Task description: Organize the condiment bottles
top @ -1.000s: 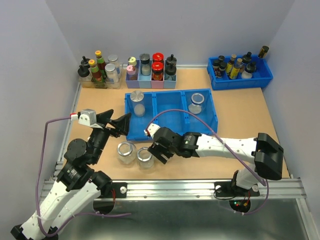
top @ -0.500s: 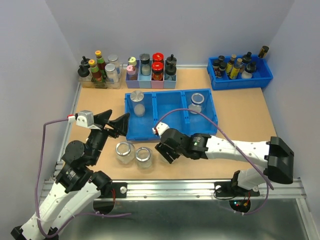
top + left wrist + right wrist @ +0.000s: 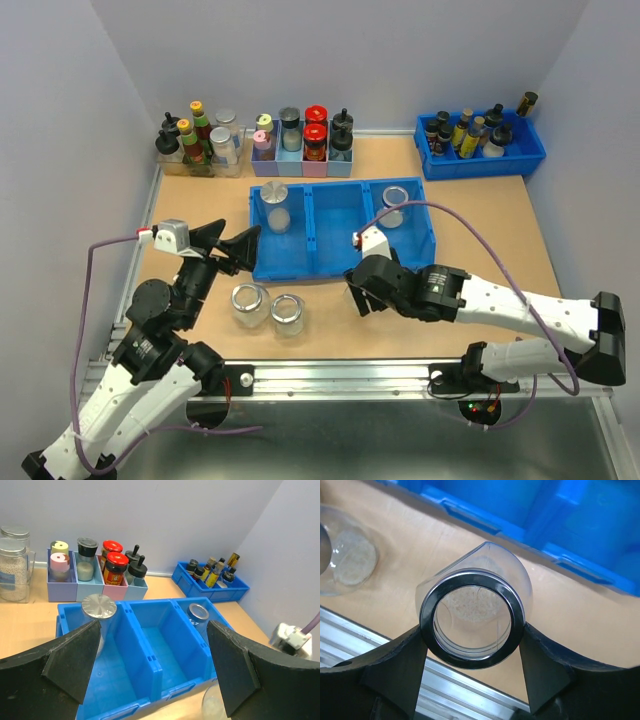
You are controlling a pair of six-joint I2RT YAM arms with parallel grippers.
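My right gripper (image 3: 472, 632) is shut on the silver rim of a clear glass condiment bottle (image 3: 490, 560). It holds the bottle over the wood just in front of the blue three-compartment tray (image 3: 300, 268). From above, the right gripper (image 3: 362, 298) hides that bottle. Two open bottles (image 3: 250, 303) (image 3: 287, 313) stand on the table left of it. In the tray, a lidded bottle (image 3: 276, 205) is in the left compartment and an open one (image 3: 393, 205) in the right. My left gripper (image 3: 230, 244) hangs open and empty at the tray's left front corner.
Along the back wall stand a clear box of bottles (image 3: 195, 145), pastel holders with colourful-capped bottles (image 3: 300, 140) and a blue bin of dark bottles (image 3: 480, 140). An aluminium rail (image 3: 350, 375) runs along the near table edge. The tray's middle compartment (image 3: 165, 645) holds nothing.
My right gripper closed on a bottle and carried it to the right along the tray's front wall. The left arm and the two standing bottles stayed put.
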